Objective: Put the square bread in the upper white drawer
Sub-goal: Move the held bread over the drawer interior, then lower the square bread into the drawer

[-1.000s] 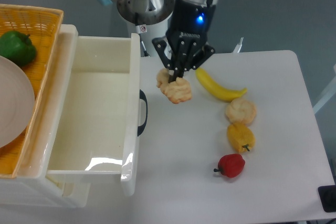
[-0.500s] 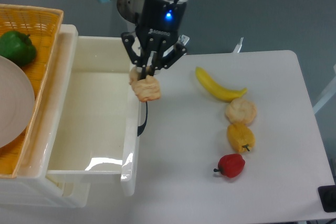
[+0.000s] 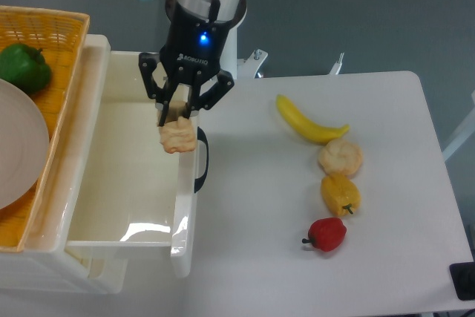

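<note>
Landmark: we take the upper white drawer [image 3: 126, 176] as reference.
Square bread [image 3: 177, 136]: we see it held by the gripper [image 3: 179, 113] over the drawer's right front wall.
Basket [image 3: 52, 35]: left of drawer, holding a plate [image 3: 15, 146] and pepper [image 3: 24, 67].
Banana [image 3: 308, 122], bun [image 3: 341, 157]: right of drawer, on the table [image 3: 401, 220].

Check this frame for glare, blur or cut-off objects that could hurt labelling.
Fixed camera: a bright glare patch lies on the floor of the upper white drawer near its front wall; the square bread in the gripper looks slightly soft; the basket is cut off at the left edge.
</note>
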Motion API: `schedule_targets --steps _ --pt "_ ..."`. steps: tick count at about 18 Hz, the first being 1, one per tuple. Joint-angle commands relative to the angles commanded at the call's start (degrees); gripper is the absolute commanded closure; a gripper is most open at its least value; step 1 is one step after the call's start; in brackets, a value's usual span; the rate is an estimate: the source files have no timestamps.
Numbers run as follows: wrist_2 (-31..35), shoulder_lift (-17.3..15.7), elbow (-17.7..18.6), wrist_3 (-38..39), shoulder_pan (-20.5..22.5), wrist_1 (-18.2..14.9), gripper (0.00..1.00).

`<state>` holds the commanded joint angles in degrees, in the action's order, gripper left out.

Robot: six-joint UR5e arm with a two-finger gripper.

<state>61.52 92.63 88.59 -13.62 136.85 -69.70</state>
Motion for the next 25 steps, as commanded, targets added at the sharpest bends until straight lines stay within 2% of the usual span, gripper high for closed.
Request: schedule_targets --steps 9,13,14,15,19,25 --pt "0.0 1.0 0.1 -0.7 -2.0 0.2 0.49" --pt "0.0 1.0 0.1 -1.1 -2.1 0.2 0.36" --pt "0.0 1.1 0.1 -1.1 -2.1 0.2 0.29" --pt "0.1 1.1 0.0 -1.2 -2.1 0.2 0.17" --pt "0.2 1.3 0.1 -1.1 -2.1 0.2 0.13" --pt "0.2 1.5 0.1 -1.1 -2.2 0.2 0.13"
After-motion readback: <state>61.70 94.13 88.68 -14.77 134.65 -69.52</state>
